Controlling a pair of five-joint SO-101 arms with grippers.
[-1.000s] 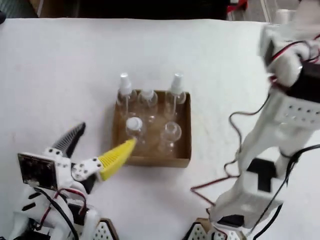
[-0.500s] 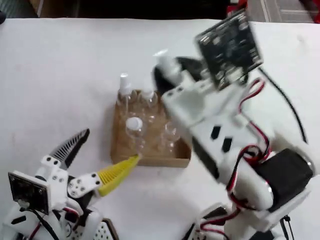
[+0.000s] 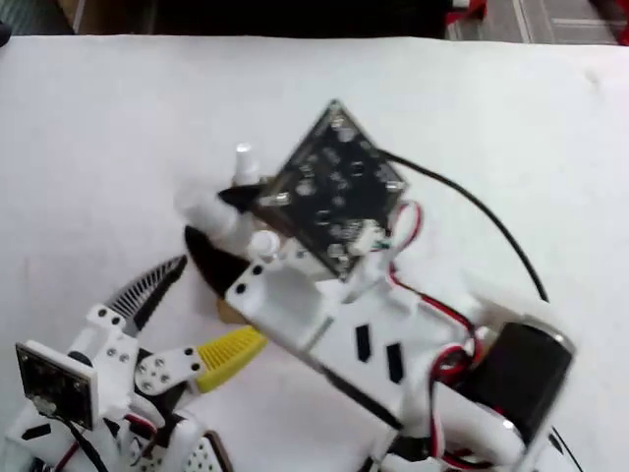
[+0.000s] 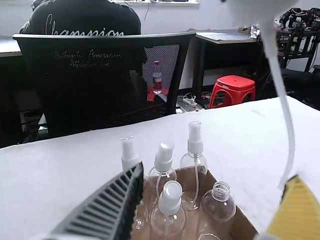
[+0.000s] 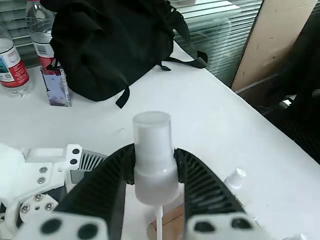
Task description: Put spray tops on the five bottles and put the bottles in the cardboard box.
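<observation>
While the right gripper [image 5: 153, 172] clenches the spray top [image 5: 152, 145], tube down, the uncapped bottle [image 4: 218, 200] stands upright below in the cardboard box [image 4: 237, 212], left gripper [image 3: 218, 301] released.

Left arm [image 3: 103, 369] low at near left in high view, left gripper [image 3: 222, 299] spread wide, black and yellow fingers well apart, right arm [image 3: 373, 344] stretched diagonally over centre, right gripper [image 5: 154, 164] clamped on spray top [image 5: 152, 137], top upright between fingers.
</observation>
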